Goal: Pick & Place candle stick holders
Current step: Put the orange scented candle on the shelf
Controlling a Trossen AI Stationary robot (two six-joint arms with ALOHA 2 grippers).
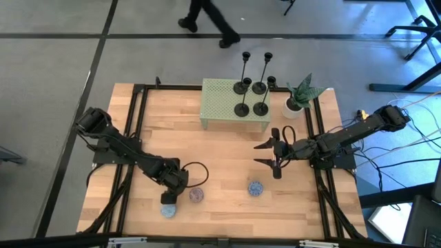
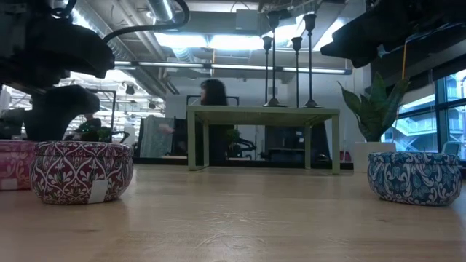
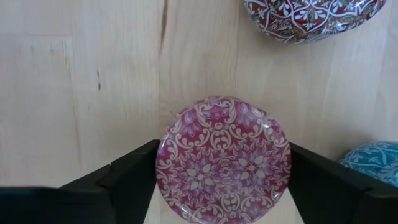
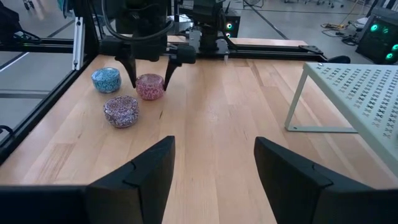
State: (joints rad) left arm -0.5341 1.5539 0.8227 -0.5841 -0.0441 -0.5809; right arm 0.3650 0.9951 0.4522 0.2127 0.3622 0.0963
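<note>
High view, four candle stick holders (image 1: 251, 96), four tins (image 1: 255, 187)

overhead, table-level, two wrist views; all share the table (image 1: 227, 165).

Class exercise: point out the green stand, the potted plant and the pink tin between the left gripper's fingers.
Green stand (image 1: 219, 98): high view, bare part of its perforated top.
Potted plant (image 1: 293, 107): high view, rim of its white pot.
Pink tin (image 3: 224, 160): left wrist view, middle of its patterned lid.
</note>
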